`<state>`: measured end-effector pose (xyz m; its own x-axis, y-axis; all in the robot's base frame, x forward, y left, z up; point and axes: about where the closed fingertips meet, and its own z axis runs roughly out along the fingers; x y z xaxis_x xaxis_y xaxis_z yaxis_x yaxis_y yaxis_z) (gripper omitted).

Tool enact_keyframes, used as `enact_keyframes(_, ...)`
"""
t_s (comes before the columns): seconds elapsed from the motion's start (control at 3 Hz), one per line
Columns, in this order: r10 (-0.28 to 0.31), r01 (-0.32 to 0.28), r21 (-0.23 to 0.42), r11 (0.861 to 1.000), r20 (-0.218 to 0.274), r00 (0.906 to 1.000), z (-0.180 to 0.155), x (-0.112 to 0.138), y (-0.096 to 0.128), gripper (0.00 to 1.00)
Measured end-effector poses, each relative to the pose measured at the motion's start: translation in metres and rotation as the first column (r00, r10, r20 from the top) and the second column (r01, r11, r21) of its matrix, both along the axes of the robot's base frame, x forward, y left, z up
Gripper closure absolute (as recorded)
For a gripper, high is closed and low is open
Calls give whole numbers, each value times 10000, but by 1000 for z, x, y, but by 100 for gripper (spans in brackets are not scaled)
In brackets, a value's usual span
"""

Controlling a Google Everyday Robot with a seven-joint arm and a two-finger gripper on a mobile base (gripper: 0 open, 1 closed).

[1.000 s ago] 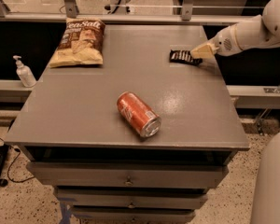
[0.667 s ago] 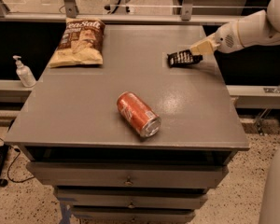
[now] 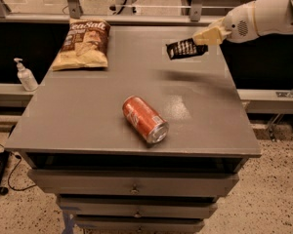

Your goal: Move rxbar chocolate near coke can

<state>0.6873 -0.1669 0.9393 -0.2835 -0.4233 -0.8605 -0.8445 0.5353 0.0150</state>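
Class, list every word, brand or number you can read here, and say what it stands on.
"Sea Salt": the chip bag.
Too blurred: white lettering on the rxbar chocolate, held by the gripper above the table's far right.
Unreadable: white markings on the coke can.
Nothing legible: the pump bottle.

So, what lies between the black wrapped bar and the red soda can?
Only bare grey tabletop, in the camera view. The gripper, back right, has jaws shut on the black wrapped bar; the red soda can lies front-centre.
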Motion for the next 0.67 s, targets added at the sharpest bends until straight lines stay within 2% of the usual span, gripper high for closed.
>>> enact_keyframes(0.33,2,-2,0,10000,-1,10000,0,0,0,100)
enact_keyframes(0.67,102,-103,335,9994,22,9999,-2,-2,14,100)
